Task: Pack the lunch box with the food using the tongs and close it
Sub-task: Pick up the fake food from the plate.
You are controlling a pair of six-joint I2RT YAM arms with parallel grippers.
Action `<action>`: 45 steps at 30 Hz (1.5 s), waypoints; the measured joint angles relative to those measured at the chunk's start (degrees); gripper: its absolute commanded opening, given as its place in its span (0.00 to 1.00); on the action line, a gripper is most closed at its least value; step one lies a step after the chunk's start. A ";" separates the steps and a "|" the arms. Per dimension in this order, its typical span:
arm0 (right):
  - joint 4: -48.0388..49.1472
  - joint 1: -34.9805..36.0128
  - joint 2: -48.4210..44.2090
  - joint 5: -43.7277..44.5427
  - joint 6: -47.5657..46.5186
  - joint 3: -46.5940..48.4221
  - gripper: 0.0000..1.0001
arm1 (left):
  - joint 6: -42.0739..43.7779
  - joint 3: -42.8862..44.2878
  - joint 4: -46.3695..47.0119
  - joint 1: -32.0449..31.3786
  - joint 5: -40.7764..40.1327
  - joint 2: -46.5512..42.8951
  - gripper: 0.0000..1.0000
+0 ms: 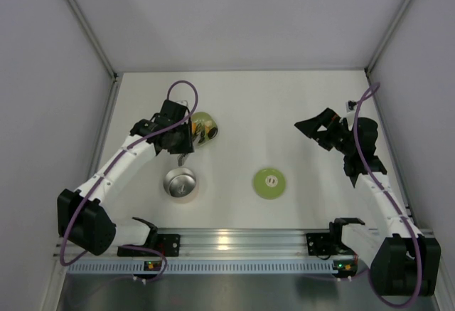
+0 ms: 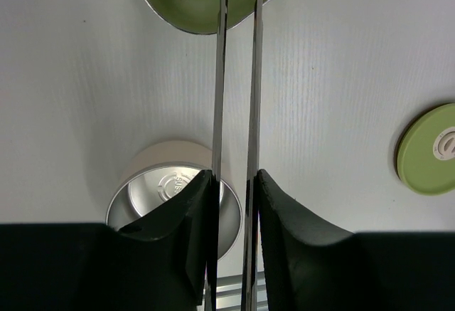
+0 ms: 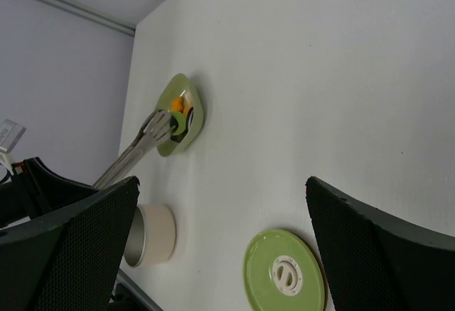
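two thin, smooth steel arms of the tongs [image 2: 219, 97] run straight out from the left fingers [image 2: 284, 218], which pinch them from both sides. their long axis points away from the wrist into the pale green dish [image 2: 178, 8], with the tips at the small orange and dark lumps of food [image 3: 178, 104]. the lunch box [image 2: 153, 190], a shiny round steel cup with a pale wall, sits on the white surface [image 1: 249, 97] back along the tongs, below the left fingers, so the left arm is far nearer. the flat green lid [image 1: 270, 183] lies between the arms. the right fingers [image 3: 78, 247] stand wide apart, holding nothing.
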 measured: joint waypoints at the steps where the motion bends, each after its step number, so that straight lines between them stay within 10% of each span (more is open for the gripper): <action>1: 0.00 0.00 0.00 0.02 -0.02 0.00 0.99 | 0.02 0.00 0.13 0.00 0.04 0.00 0.29; 25: 0.00 0.00 0.00 0.07 0.00 0.00 0.99 | 0.57 6.36 -3.91 -0.11 0.33 -2.08 0.20; 45: -0.15 2.97 -0.07 0.13 -0.31 0.00 0.99 | 1.57 5.81 -22.86 -0.11 -0.13 -23.12 0.21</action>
